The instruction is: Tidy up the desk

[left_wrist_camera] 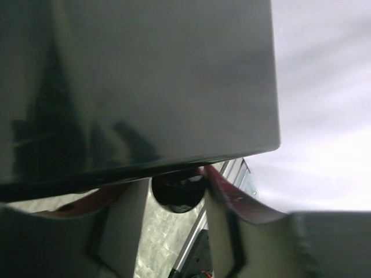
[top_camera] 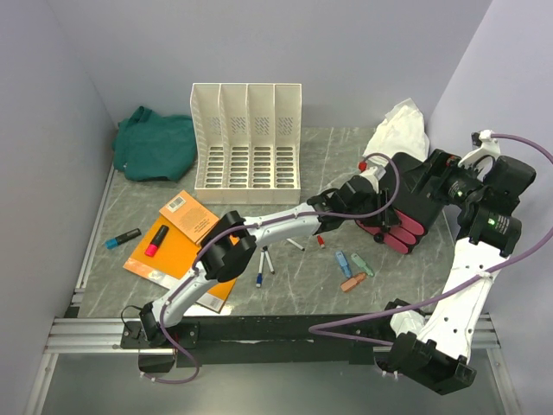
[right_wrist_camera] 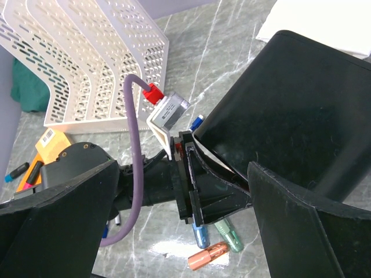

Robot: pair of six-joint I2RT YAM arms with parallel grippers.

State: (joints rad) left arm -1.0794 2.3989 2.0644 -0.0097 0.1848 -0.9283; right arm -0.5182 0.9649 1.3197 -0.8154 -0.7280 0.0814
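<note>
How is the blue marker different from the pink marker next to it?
The blue marker lies on the bare desk, but the pink marker lies on top of an orange book. In the top view the blue marker lies almost sideways, while the pink marker slants up more steeply. Both are short and stubby, and each has one black end.

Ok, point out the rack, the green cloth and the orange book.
Rack (top_camera: 247, 164), top view, on its perforated base.
Green cloth (top_camera: 155, 147), top view, on its middle.
Orange book (top_camera: 164, 264), top view, on its bare cover.
</note>
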